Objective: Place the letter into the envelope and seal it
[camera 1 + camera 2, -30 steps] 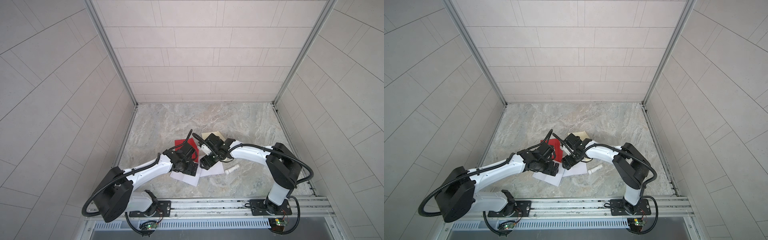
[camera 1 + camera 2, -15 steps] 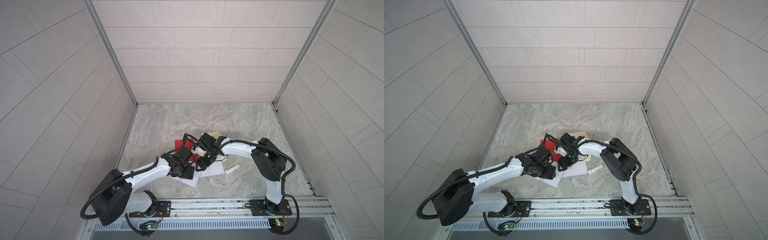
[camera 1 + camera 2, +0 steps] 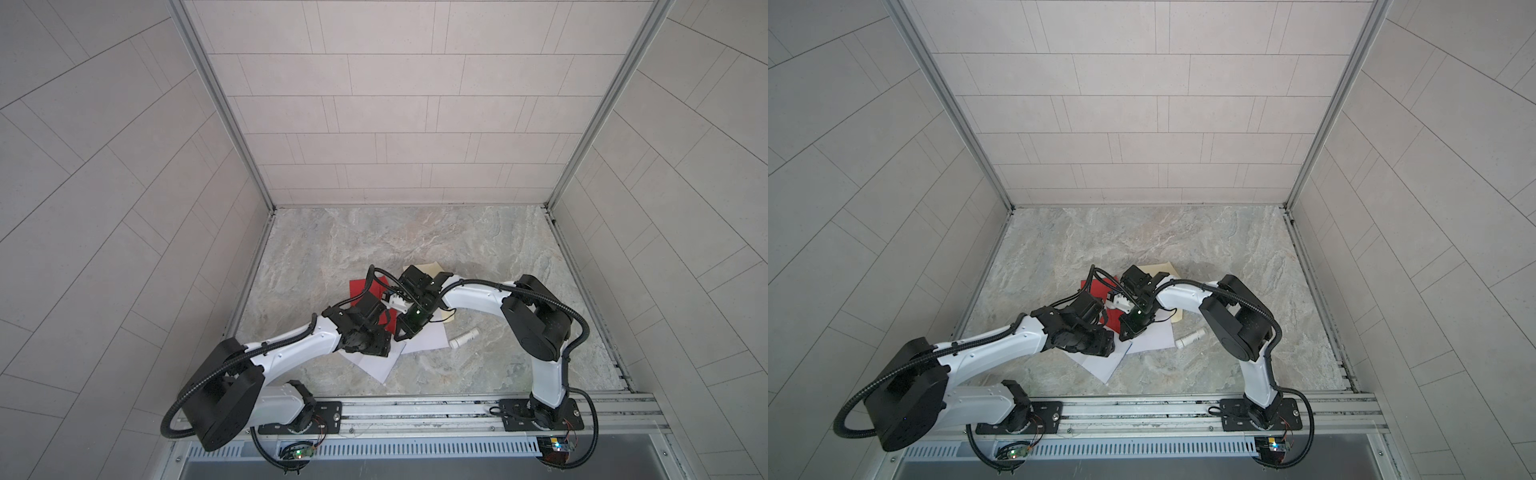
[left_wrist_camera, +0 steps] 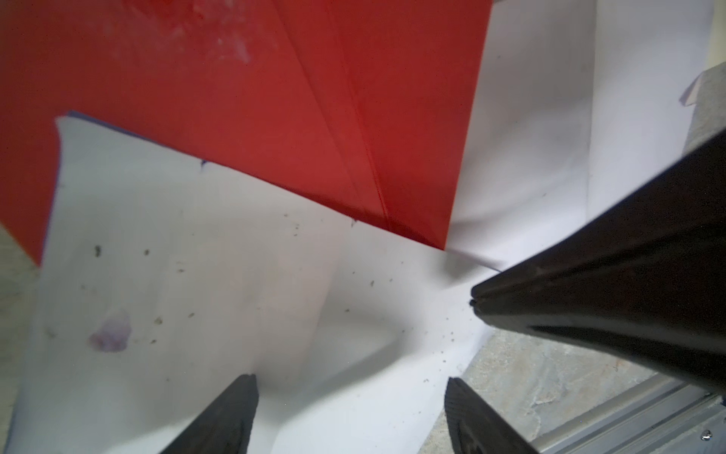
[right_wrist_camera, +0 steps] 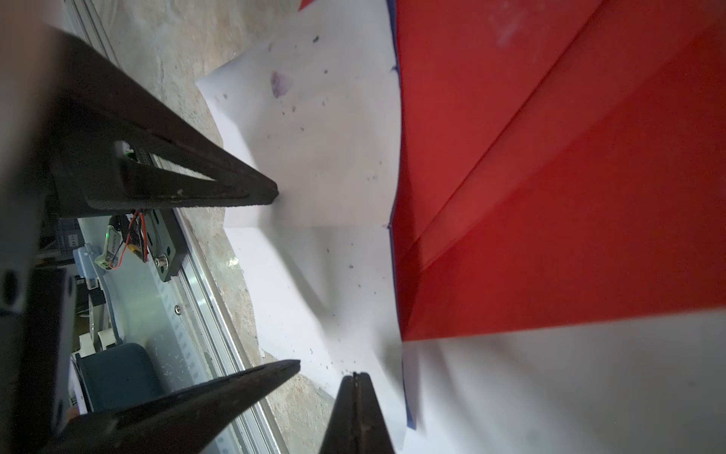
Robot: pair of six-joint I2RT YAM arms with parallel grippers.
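Overlapping creased, speckled white letter [image 4: 196, 295], smooth red envelope [image 4: 275, 98].

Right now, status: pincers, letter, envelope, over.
Left pincer open over white letter. Right pincer shut on its edge. Letter overlaps red envelope, not inserted. White tube apart.

pale tiled walls [image 3: 395, 116] on three sides, joined by aluminium corner posts [image 3: 221, 104]; grey marbled floor [image 3: 415, 237]; slotted metal rail [image 3: 415, 410] along the near edge; even, diffuse light throughout the enclosure.
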